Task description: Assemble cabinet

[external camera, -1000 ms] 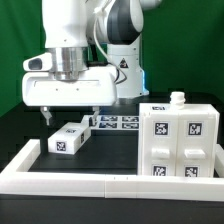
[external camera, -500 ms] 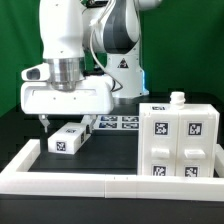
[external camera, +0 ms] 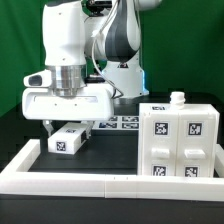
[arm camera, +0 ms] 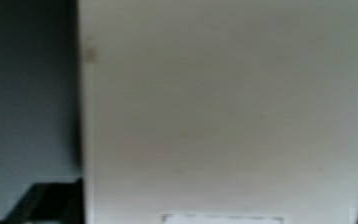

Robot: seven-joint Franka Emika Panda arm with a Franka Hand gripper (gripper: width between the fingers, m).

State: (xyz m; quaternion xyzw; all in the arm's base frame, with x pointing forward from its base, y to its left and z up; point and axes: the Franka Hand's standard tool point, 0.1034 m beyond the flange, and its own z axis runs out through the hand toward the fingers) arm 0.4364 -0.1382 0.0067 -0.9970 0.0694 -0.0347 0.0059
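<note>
Black surface [external camera: 112, 158] is fenced by a low white frame [external camera: 100, 184] along the near edge. The cabinet [external camera: 178, 140] is parked at the near corner on the exterior view's right, a small tagged block [external camera: 70, 139] sits mid-surface, and the marker board [external camera: 120, 122] is laid flat toward the far edge.

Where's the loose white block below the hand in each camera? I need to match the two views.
Exterior view: the loose white block lies on the black table, to the exterior view's left of the cabinet, under the open hand.
Wrist view: the block is a plain white face that fills most of the picture.
Shared landmark: the dark table bordering the block.
</note>
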